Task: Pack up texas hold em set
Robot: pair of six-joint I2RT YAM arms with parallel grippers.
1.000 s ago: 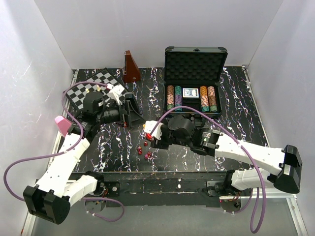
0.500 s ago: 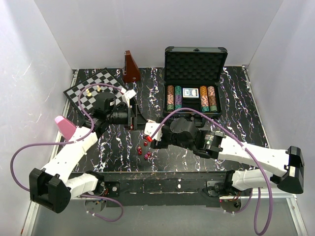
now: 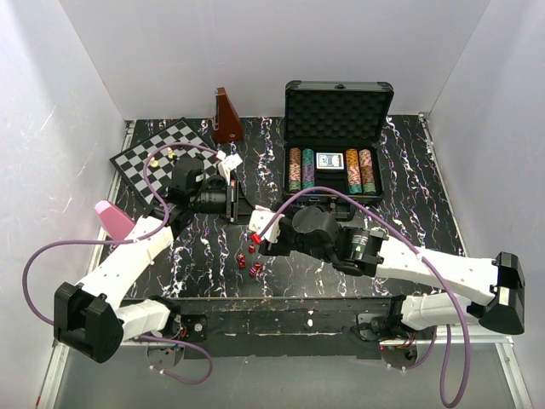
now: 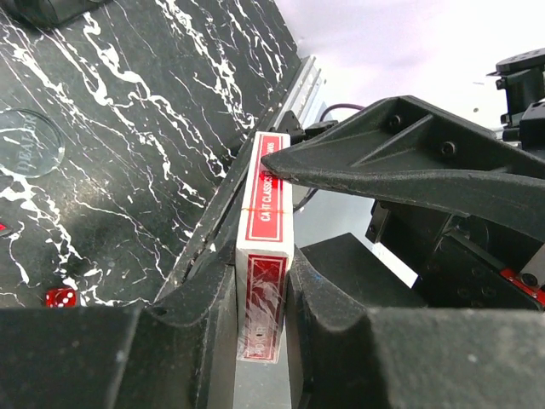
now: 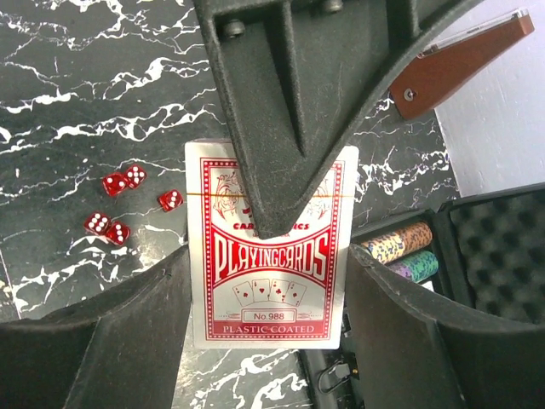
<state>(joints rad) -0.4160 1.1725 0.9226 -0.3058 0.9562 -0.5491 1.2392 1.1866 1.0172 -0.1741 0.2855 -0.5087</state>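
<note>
From the top camera, you see the black case point(image 3: 339, 106) open at the back of the table point(image 3: 409, 221). It has chip rows point(image 3: 295, 169) inside. Your left gripper point(image 3: 247, 211) and your right gripper point(image 3: 260, 232) meet tip to tip in front of the case. A bit of the red card deck point(image 3: 256, 238) shows where they meet. Small red dice point(image 3: 254, 268) lie on the table close by. You cannot tell the grip from up here.

From the left wrist camera, the red card deck point(image 4: 266, 213) looks like a thin box, red with white edges, seen from its narrow side. The jaws of your left gripper point(image 4: 264, 294) pinch its two flat faces. Most of the deck sticks out past the tips. One black finger point(image 4: 409, 162) of your right gripper touches the far end.

From the right wrist camera, you see the deck's front point(image 5: 268, 256), red and white with little card pictures. The jaws of your right gripper point(image 5: 268, 277) are spread wide, one pressed on each long side of the deck. A left finger point(image 5: 281, 102) lies over the deck's front. The red dice point(image 5: 170, 200) sit on the table to the left.
</note>
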